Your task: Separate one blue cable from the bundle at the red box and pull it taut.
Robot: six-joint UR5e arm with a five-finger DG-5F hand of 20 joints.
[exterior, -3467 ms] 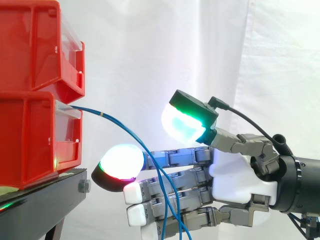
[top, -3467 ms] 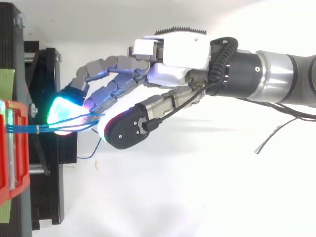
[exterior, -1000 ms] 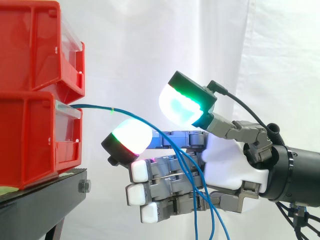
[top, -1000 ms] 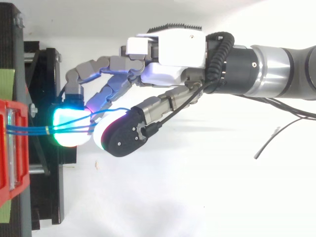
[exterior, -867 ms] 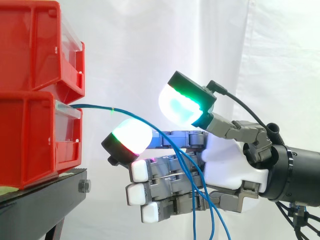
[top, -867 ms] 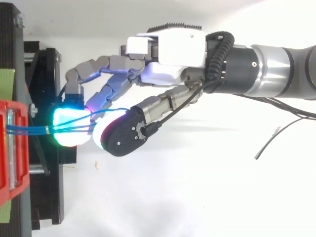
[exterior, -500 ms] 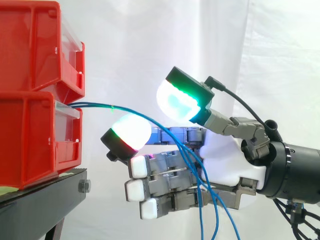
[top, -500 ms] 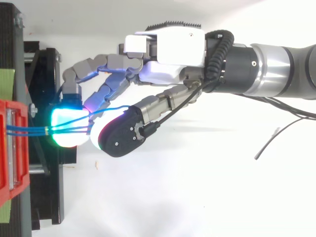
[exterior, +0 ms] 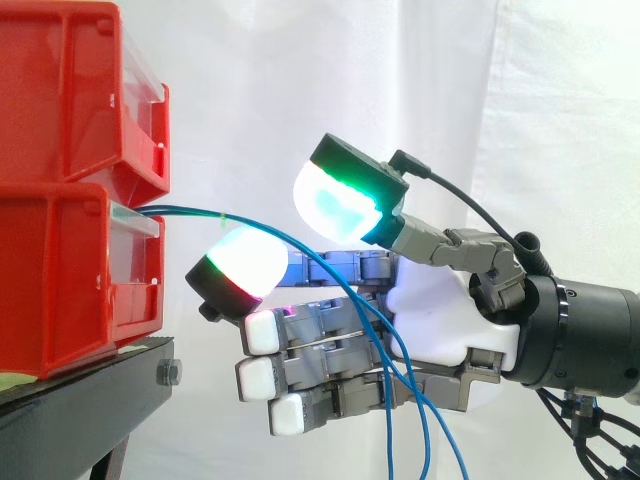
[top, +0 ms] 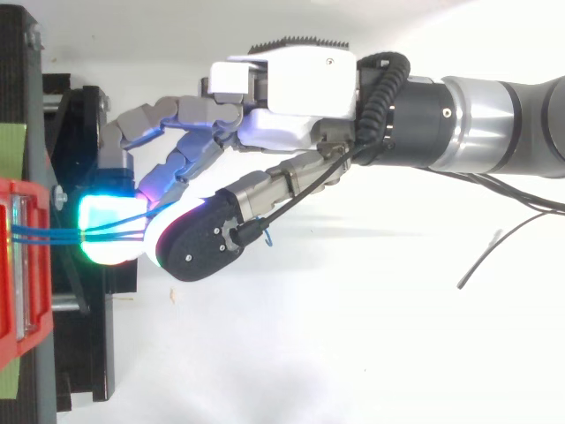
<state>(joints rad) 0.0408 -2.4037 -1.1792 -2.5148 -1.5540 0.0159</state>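
Looking level from the side, the hand [exterior: 440,320] is open: fingers reach straight toward the lower red box [exterior: 60,270], thumb pad [exterior: 335,205] lifted clear. The blue cables [exterior: 180,213] leave the box front, drape over the top fingertip [exterior: 240,262] and hang down across the fingers. From above, the strands [top: 44,235] run close together between box and pads; whether one lies apart is hard to tell. Best pinch a single strand under the thumb before drawing back.
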